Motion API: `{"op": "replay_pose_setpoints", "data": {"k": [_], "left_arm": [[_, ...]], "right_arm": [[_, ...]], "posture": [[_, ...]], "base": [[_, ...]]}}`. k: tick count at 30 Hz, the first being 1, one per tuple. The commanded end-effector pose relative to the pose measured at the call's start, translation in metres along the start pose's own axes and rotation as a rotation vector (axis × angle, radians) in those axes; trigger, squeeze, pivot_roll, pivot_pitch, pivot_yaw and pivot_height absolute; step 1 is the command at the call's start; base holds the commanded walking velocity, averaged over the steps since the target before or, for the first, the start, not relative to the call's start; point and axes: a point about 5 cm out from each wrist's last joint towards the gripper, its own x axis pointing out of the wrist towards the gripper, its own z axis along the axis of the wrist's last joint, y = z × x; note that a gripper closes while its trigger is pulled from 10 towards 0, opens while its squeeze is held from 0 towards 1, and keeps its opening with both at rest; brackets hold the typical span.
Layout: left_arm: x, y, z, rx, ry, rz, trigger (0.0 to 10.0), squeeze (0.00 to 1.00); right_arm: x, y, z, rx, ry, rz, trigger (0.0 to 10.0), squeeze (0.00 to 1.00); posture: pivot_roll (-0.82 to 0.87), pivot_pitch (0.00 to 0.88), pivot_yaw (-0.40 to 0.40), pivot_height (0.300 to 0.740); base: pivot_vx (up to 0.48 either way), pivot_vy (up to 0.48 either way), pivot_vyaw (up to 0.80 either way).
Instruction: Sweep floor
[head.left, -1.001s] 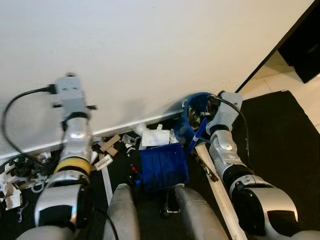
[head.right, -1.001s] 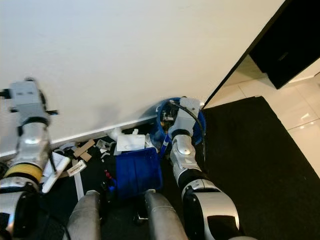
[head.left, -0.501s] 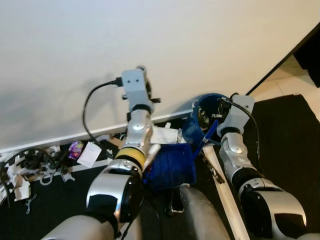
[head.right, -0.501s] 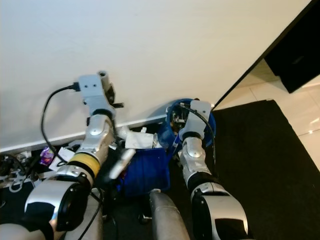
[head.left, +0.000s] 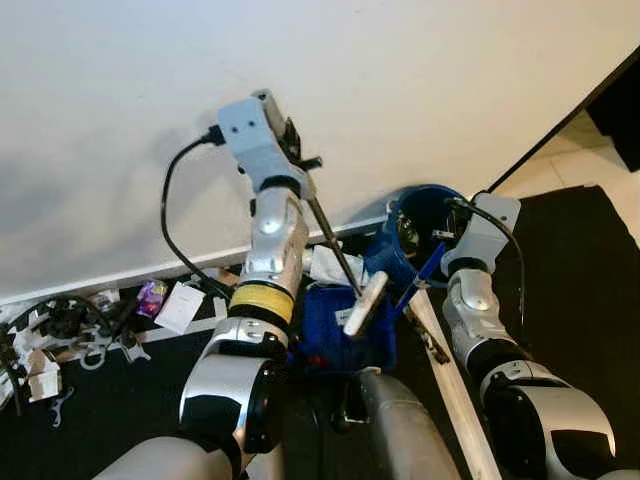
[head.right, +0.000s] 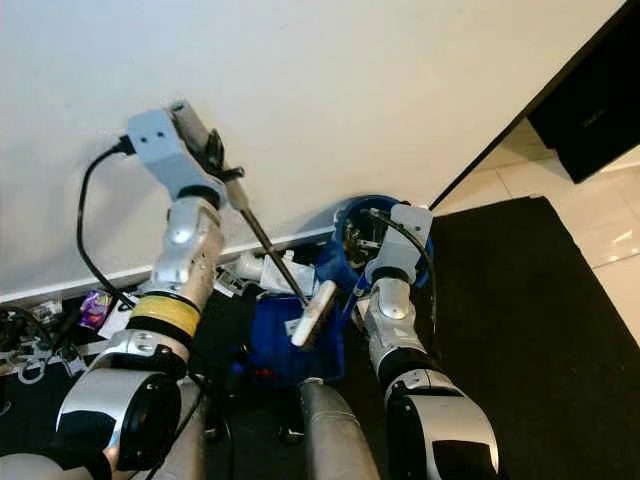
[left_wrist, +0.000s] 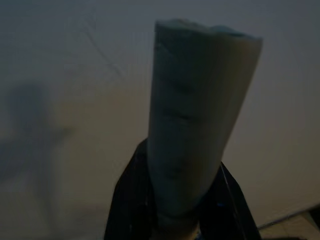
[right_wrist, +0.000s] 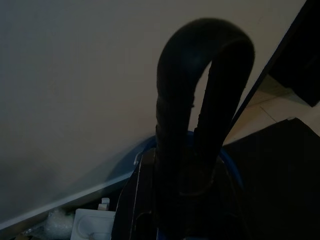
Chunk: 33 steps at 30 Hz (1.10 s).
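The left gripper (left_wrist: 172, 220) is up by the wall, fingers clenched on a pale broom handle (left_wrist: 192, 130) that slants down over the blue dustpan (head.left: 345, 330) on the dark floor (head.left: 120, 410). The right gripper (right_wrist: 187, 200) holds a black looped handle (right_wrist: 200, 75), fingers clamped around it, beside the blue bucket (head.left: 410, 235).

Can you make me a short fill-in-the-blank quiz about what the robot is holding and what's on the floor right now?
1. The left gripper is shut on a pale ______ with a thin dark rod.
2. The dustpan on the floor is ______ in colour.
3. The round bin stands against the ______, beside the right arm.
4. Paper scraps lie on the ______ carpet along the skirting.

Missing words: handle; blue; wall; black
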Motion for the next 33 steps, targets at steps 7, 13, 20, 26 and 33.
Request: {"op": "replay_pose_setpoints", "data": {"k": [7,13,20,26,33], "left_arm": [[0.004,0.069,0.045,0.35,-0.092,-0.043,10.0,0.0],[0.001,0.09,0.064,0.552,-0.138,-0.061,10.0,0.0],[-0.012,0.109,0.043,0.798,-0.005,-0.123,10.0,0.0],[-0.04,0.134,-0.013,0.951,0.185,-0.11,10.0,0.0],[-0.059,0.14,-0.051,0.812,0.318,0.021,10.0,0.0]], "right_arm": [[-0.011,-0.008,-0.024,-0.05,0.121,-0.006,10.0,0.0],[-0.011,-0.008,-0.025,-0.052,0.124,0.001,10.0,0.0],[-0.013,-0.006,-0.028,-0.056,0.128,0.014,10.0,0.0],[-0.014,-0.005,-0.028,-0.06,0.128,0.023,10.0,0.0],[-0.015,-0.006,-0.029,-0.067,0.127,0.03,10.0,0.0]], "posture": [[0.03,0.226,-0.14,0.74],[0.03,0.228,-0.147,0.74],[0.03,0.232,-0.147,0.74],[0.02,0.243,-0.145,0.74],[0.02,0.249,-0.149,0.74]], "base": [[0.0,0.0,0.0],[0.0,0.0,0.0],[0.0,0.0,0.0],[0.0,0.0,0.0],[0.0,0.0,0.0]]}}
